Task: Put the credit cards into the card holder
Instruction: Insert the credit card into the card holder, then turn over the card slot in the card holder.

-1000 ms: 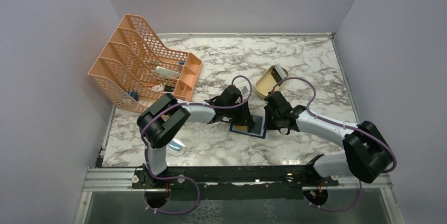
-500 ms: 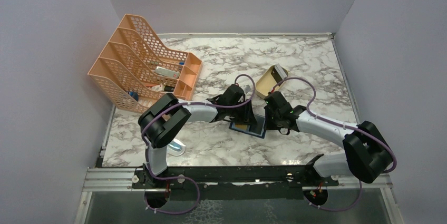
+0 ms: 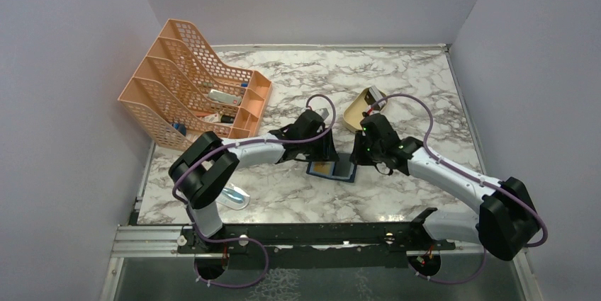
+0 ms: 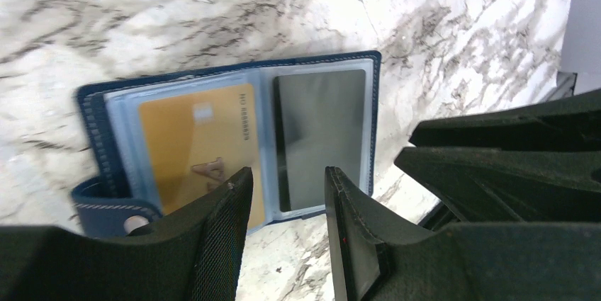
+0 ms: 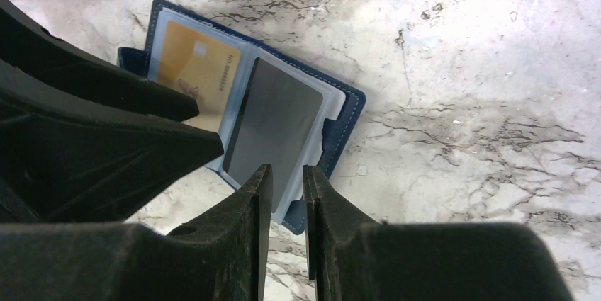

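Note:
The navy card holder point(image 4: 91, 103) lies open and flat on the marble, between the two grippers in the top view point(image 3: 345, 173). A yellow-gold credit card point(image 4: 184, 138) sits in its left clear pocket and a dark grey one point(image 4: 319, 124) in its right pocket; both also show in the right wrist view, the gold card point(image 5: 195, 64) beside the grey card point(image 5: 276, 120). My left gripper point(image 4: 287, 180) hovers over the holder's near edge, open, with nothing between its fingers. My right gripper point(image 5: 287, 173) hangs over the grey card's corner, open by a narrow gap and holding nothing.
An orange mesh file rack point(image 3: 188, 85) stands at the back left and a tan oval tray point(image 3: 361, 108) just behind the right gripper. A pale packet point(image 3: 234, 197) lies near the left arm's base. The two grippers are close together above the holder.
Both grippers have opened wider and drawn up and back from the card holder. The holder and its two cards have stayed in place.

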Robot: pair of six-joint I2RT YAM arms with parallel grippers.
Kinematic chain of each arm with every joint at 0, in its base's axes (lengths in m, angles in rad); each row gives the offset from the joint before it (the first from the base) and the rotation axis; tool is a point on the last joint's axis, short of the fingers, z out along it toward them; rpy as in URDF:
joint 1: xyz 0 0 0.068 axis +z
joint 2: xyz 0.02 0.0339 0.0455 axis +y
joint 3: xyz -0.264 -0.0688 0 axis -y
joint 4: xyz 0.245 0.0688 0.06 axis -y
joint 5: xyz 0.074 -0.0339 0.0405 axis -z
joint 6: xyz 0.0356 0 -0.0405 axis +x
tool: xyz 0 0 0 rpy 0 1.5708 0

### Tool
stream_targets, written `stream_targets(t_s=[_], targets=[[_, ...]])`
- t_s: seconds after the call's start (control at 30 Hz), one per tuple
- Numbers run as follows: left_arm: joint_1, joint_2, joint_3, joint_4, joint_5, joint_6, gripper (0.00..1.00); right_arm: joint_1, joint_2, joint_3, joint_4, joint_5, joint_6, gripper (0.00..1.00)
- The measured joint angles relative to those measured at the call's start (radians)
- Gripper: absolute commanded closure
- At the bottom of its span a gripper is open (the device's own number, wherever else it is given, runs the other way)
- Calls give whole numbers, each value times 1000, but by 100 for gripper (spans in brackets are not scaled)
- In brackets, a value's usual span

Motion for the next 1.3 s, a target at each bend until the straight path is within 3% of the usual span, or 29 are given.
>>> stream_targets(t_s=[0.3,0.73,1.1,1.3], targets=[[58,-74,0,-136,-116,73,55,0,28,4,57,-95,26,70],[119,-102,-3,-190,-126,106,57,45,220,55,177,-149,60,77],[119,-144,-3,-189,-46,66,58,47,294,48,203,-140,58,83],[119,-165,-5,-109,47,34,58,47,283,41,193,-118,50,83]])
